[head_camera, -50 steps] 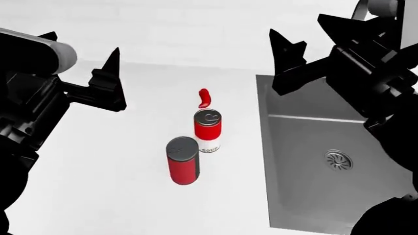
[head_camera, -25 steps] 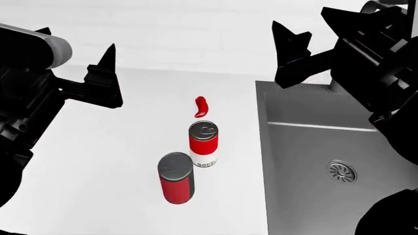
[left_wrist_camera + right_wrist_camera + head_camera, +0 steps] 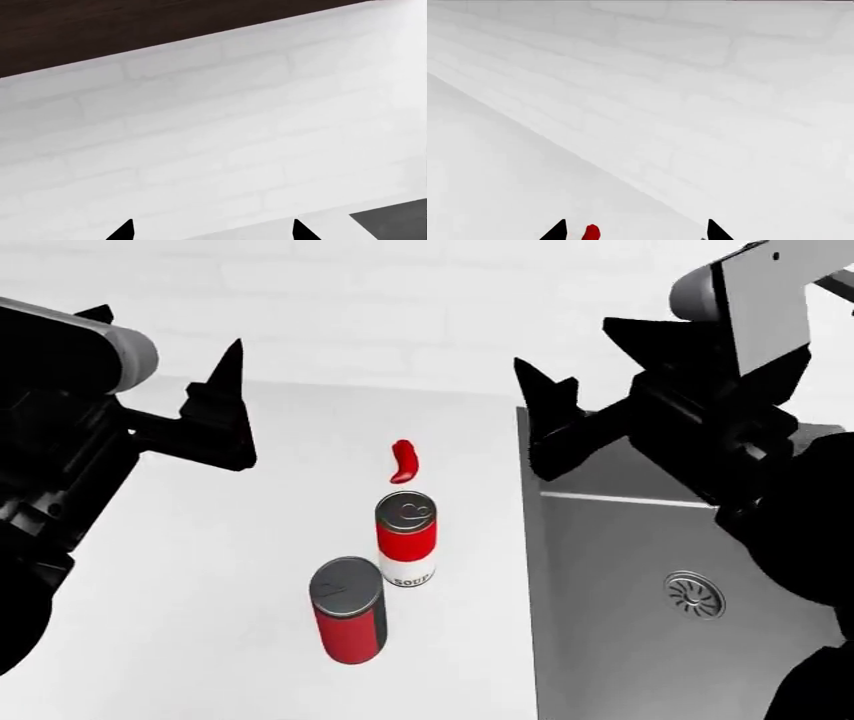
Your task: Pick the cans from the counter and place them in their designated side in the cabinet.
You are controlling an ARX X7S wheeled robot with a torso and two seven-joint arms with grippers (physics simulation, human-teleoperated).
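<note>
Two black end effectors hover above a white surface holding two upright cans.

The left end effector point(image 3: 220, 390) and right end effector point(image 3: 554, 405) both hang with fingers spread, gripping nothing. Below and between them stand the red-and-white can point(image 3: 404, 540) and, just beside it on the nearer side, the all-red can point(image 3: 348, 611). A small red chilli pepper point(image 3: 402, 461) lies past the cans, towards the wall. The white surface point(image 3: 200, 570) carries a grey sink point(image 3: 641, 580) beneath the right end effector.
</note>
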